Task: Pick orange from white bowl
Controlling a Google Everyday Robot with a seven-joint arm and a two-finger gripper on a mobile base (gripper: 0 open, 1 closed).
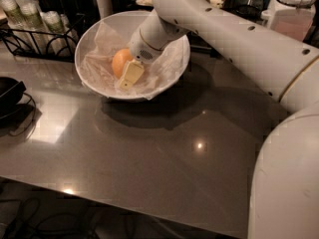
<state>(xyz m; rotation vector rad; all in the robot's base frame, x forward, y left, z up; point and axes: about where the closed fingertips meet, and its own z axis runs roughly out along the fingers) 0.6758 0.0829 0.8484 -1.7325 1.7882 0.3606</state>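
Note:
The white bowl (167, 76), lined with crinkled translucent paper, stands at the back left of the grey table. The orange (118, 61) lies inside it, left of centre. My gripper (124, 72) reaches down into the bowl from the right and sits right against the orange's near right side. Its pale yellow tip overlaps the fruit's lower edge. The far side of the orange, behind the gripper, is hidden. The orange rests in the bowl's paper.
A black wire rack (35, 36) with jars stands behind the bowl at the left. A dark black dish (9, 94) sits at the left edge. A lidded jar (296, 11) stands at the back right. My white arm (259, 49) spans the right side.

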